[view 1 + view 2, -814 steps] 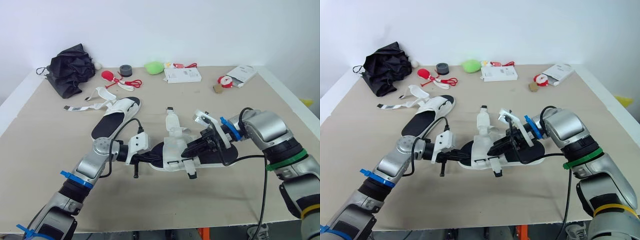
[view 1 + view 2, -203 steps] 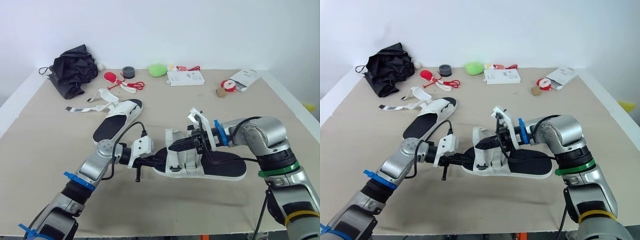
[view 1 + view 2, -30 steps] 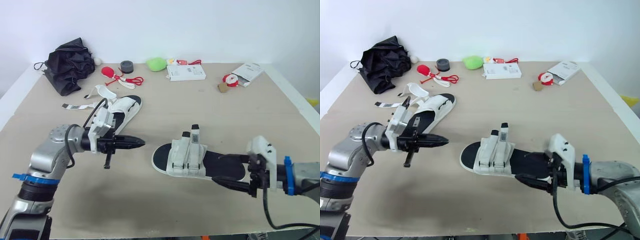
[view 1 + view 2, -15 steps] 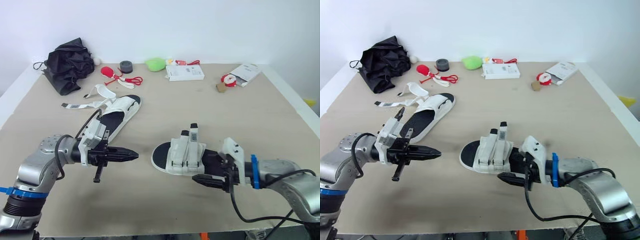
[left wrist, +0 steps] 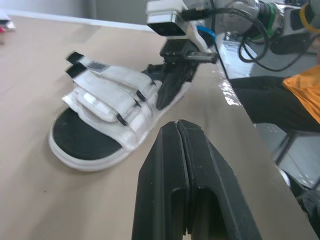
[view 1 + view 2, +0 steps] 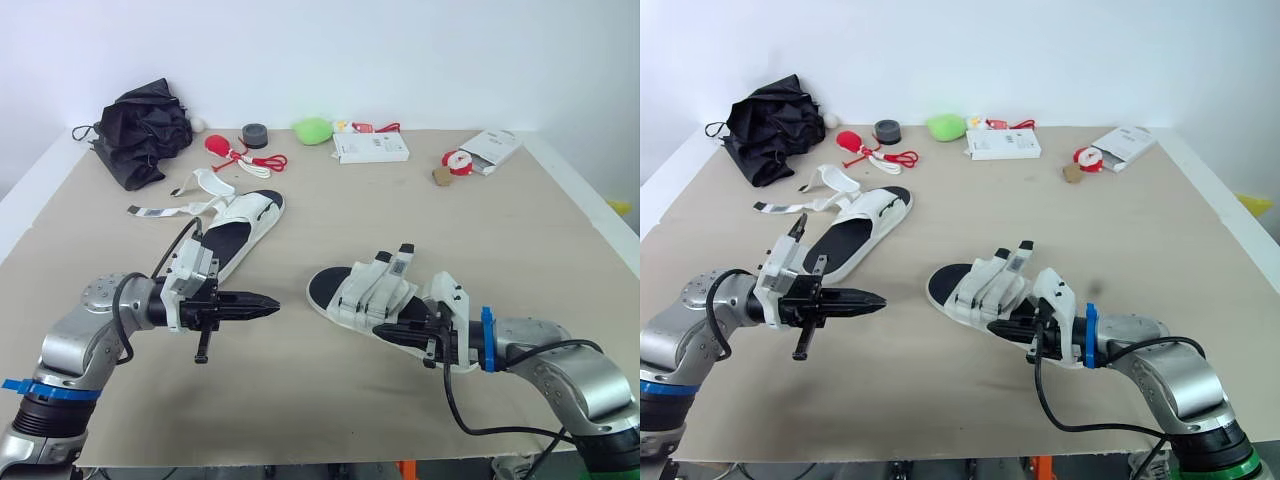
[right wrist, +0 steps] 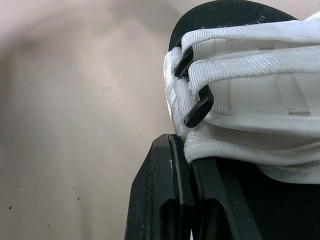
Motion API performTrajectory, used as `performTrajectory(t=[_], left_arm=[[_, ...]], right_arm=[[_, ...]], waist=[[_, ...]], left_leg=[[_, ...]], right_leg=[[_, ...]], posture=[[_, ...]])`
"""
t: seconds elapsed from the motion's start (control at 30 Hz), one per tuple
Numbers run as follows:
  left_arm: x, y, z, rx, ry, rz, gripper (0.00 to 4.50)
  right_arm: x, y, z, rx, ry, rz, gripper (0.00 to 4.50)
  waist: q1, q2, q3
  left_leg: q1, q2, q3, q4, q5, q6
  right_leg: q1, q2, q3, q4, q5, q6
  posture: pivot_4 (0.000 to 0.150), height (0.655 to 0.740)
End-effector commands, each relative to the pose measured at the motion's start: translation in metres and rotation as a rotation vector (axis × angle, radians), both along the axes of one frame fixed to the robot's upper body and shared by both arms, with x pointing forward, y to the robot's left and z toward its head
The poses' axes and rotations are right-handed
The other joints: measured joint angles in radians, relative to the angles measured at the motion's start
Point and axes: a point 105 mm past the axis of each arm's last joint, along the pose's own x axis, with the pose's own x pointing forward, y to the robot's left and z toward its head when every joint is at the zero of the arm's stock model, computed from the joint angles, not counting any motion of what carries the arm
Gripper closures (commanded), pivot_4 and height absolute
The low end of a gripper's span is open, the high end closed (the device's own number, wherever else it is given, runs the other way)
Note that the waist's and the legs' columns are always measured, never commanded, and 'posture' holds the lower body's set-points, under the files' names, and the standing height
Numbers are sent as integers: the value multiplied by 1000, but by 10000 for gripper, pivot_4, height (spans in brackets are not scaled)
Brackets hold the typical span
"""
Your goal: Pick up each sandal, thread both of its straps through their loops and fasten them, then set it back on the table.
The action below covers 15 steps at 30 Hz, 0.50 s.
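Supporting beige tabletop (image 6: 330, 400): carries everything listed below, plus small clutter along its far edge.
Black crumpled fabric bundle (image 6: 145, 130): well beyond the left gripper of 2 black fingers (image 6: 272, 305), at the far corner. It has no part in the job.
Unfastened white webbing sandal with black footbed (image 6: 238, 222): flat on the table, just beyond the left gripper and apart from it. Its straps trail loose off the far end.
Fastened white webbing sandal with black footbed (image 6: 372, 292): flat on the table, touching the right gripper of 2 black fingers (image 6: 385, 328). Its 2 straps run through their black loops and lie folded across the foot.
Left gripper: fingers pressed together and holding nothing. It hangs above bare table, pointing toward the fastened sandal but apart from it.
Right gripper: fingers nearly shut, pinching the fastened sandal's near side under the loops.
Step in hand: sandal 1 looks finished and set down. The right gripper seems to be gripping it by its edge.
Next move: probably sandal 2. The left gripper would need to spread, reach away from the robot to the unfastened sandal and lift it. The right gripper would need to draw clear to take a loose strap end and feed it through a loop.
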Motion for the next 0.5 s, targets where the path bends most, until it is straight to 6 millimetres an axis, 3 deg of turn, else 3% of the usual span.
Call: performTrajectory(t=[0.03, 0.13, 0.23, 0.37, 0.5], left_arm=[[11, 0, 11, -34, -70, 85, 45000], [26, -3, 9, -49, -96, 188, 45000], [37, -9, 8, -94, -88, 279, 45000], [41, -20, 5, -122, -86, 318, 45000], [48, -30, 4, -162, -77, 372, 45000]], right_arm=[[21, -18, 22, 54, -82, -149, 44637], [45, -40, 43, 82, -186, -321, 44637], [80, -79, 57, 94, -232, -612, 44637], [108, -110, 55, 109, -200, -864, 44637], [130, -121, 45, 96, -159, -992, 44637]], waist=[[0, 0, 0], [1, 1, 1], [1, 1, 1], [0, 1, 1], [-2, 1, 1]], left_leg=[[0, 0, 0, 0, 1, 0], [0, 0, 2, 0, 2, 1], [-1, -1, 2, 0, 4, 2], [-2, -1, 4, -1, 4, 2], [-2, -1, 4, -2, 3, 2]], right_leg=[[0, 0, 0, 0, 1, 0], [-1, 0, 1, 0, 3, 0], [-2, 0, 3, 0, 5, 1], [-3, 0, 5, 0, 6, -1], [-4, 1, 6, 1, 8, -8]], posture=[[1500, 7400], [1500, 7400], [1500, 7400], [1500, 7400], [1500, 7400]])
